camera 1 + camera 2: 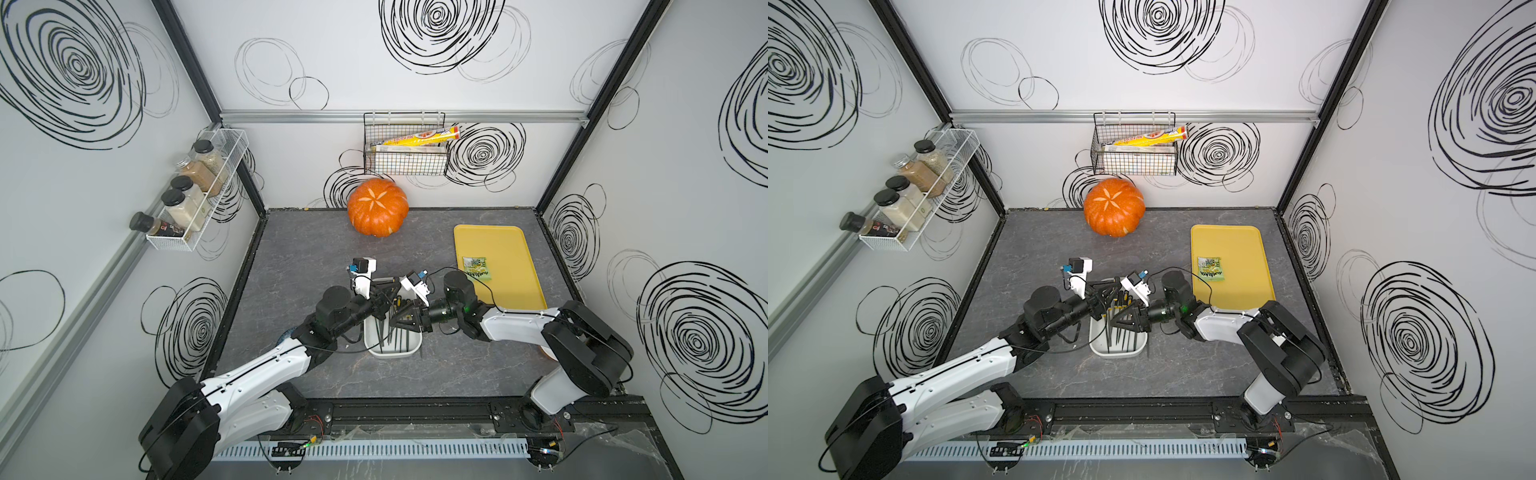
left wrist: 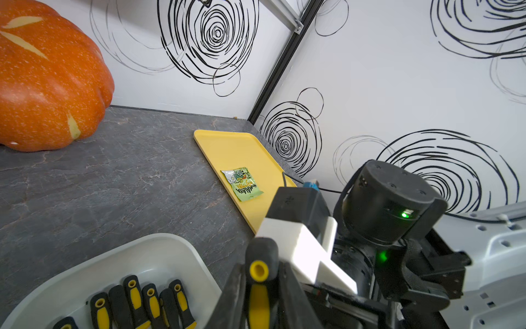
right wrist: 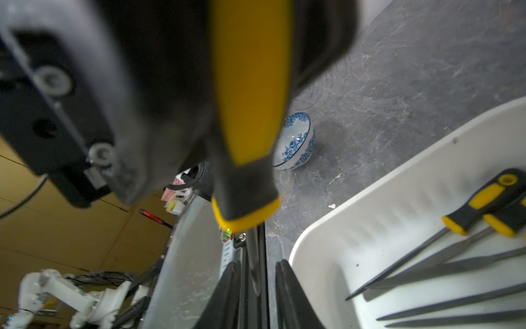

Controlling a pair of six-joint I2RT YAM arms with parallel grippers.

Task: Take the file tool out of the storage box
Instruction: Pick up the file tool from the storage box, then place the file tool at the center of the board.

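Note:
The white storage box (image 1: 390, 353) (image 2: 170, 245) (image 3: 327, 242) sits at the front middle of the table, between both arms. Several files with black-and-yellow handles (image 2: 136, 302) lie in it. My left gripper (image 2: 260, 272) (image 1: 382, 306) is shut on the handle of one file tool (image 2: 258, 299) (image 3: 250, 85), held up beside the box's rim. Its thin metal shaft runs down between the jaws of my right gripper (image 3: 257, 266) (image 1: 397, 321). Those jaws stand narrowly apart around the shaft, and a small gap shows on one side.
An orange pumpkin (image 1: 377, 208) stands at the back. A yellow tray (image 1: 498, 245) with a green packet (image 1: 476, 268) lies at the right. A blue-and-white bowl (image 3: 296, 142) sits near the table's front. A wire basket (image 1: 405, 153) and a spice rack (image 1: 195, 195) hang on the walls.

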